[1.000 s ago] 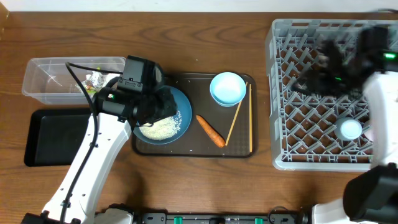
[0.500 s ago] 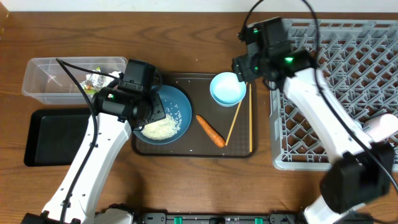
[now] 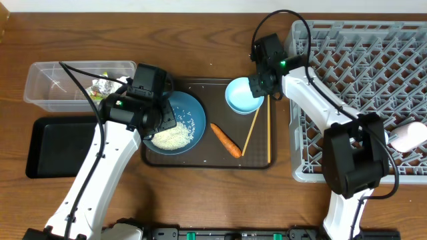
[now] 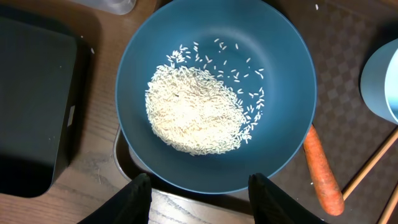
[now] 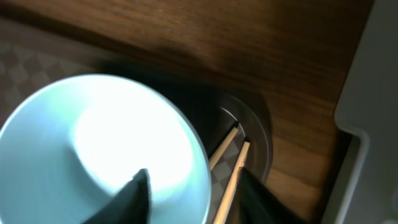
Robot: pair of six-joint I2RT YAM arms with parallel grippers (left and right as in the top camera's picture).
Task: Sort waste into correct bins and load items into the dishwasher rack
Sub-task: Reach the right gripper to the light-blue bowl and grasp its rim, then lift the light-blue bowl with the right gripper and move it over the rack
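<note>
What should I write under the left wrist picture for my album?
Open left gripper hovers over rice heaped on a dark blue plate.

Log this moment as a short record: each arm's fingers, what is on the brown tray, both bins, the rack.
left fingers: open, over the near rim of the plate
right fingers: open, astride the rim of the bowl, one inside it
plate: holds rice
brown tray: plate, bowl, carrot, chopsticks
clear tub: foil inside
black tray: no waste visible
rack: pale cup at its right edge
</note>
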